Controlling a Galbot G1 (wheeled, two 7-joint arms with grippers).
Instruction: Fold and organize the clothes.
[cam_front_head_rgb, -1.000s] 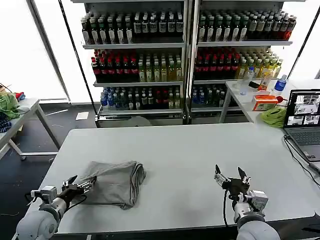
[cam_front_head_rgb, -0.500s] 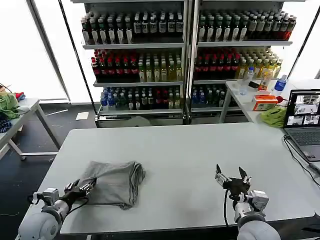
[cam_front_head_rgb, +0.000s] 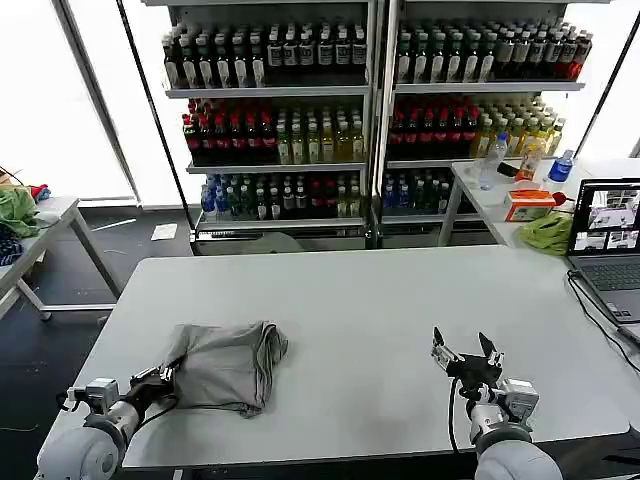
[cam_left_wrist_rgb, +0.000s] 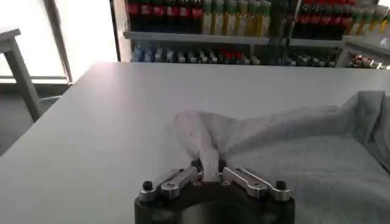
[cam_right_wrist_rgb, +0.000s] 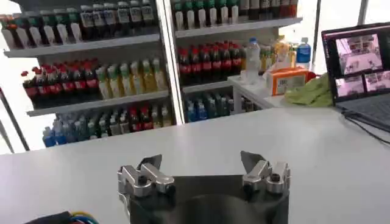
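A light grey T-shirt (cam_front_head_rgb: 225, 365), folded into a loose bundle, lies on the near left part of the table (cam_front_head_rgb: 380, 300). My left gripper (cam_front_head_rgb: 163, 379) is at the shirt's left edge and is shut on a pinch of its fabric. In the left wrist view the grey T-shirt (cam_left_wrist_rgb: 292, 146) stretches away from the left gripper (cam_left_wrist_rgb: 210, 173), a fold of cloth pinched between the jaws. My right gripper (cam_front_head_rgb: 462, 350) stands open over bare table at the near right. Nothing lies between the right gripper (cam_right_wrist_rgb: 201, 163) fingers.
A laptop (cam_front_head_rgb: 608, 245) sits at the table's right edge with a cable (cam_front_head_rgb: 600, 320) trailing along it. A side table at the right holds a green cloth (cam_front_head_rgb: 548, 232), bottles and an orange box (cam_front_head_rgb: 527, 205). Shelves of drink bottles (cam_front_head_rgb: 300, 130) stand behind.
My left gripper has closed on the shirt's left edge, pulling the cloth slightly. The right gripper has hardly moved.
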